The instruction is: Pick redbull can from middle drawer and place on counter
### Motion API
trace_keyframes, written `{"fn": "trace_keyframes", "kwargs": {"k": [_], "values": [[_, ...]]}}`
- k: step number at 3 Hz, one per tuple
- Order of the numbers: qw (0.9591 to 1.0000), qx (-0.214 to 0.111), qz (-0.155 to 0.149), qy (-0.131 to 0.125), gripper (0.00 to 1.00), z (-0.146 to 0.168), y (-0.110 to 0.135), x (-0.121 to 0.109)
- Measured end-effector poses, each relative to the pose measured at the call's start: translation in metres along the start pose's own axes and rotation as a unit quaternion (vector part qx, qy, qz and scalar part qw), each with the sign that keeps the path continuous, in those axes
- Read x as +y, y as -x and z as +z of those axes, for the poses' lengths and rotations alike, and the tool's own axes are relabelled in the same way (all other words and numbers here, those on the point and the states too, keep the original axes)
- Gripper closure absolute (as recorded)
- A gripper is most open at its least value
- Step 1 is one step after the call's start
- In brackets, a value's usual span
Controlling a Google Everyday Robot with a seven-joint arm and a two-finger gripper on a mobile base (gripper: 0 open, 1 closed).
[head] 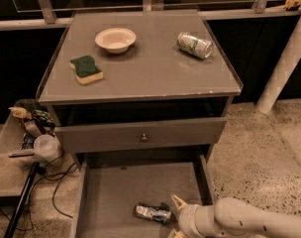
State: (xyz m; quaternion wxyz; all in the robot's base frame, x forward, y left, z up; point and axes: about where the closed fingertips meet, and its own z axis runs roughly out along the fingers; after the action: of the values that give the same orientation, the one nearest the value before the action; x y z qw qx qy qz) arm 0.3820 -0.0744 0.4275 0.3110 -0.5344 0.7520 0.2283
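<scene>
I see the gripper (174, 216) low inside the middle drawer (111, 192), jaws spread apart and holding nothing. The redbull can (152, 212) lies on its side on the drawer floor just in front of the jaws' tips. The counter (140, 73) is well above the jaws, carrying a sponge (86, 69), a bowl (115, 38) and a white-and-green can (194, 44).
</scene>
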Motion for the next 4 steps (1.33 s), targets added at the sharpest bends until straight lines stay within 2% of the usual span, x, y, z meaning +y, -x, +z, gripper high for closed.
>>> {"fn": "trace_keyframes", "kwargs": {"k": [1, 3, 4], "values": [[0.9999, -0.006, -0.011, -0.012, 0.0, 0.018, 0.001, -0.009], [0.9972, -0.042, -0.035, -0.051, 0.0, 0.023, 0.045, -0.059], [0.9975, -0.034, -0.035, -0.051, 0.0, 0.025, 0.039, -0.061]]}}
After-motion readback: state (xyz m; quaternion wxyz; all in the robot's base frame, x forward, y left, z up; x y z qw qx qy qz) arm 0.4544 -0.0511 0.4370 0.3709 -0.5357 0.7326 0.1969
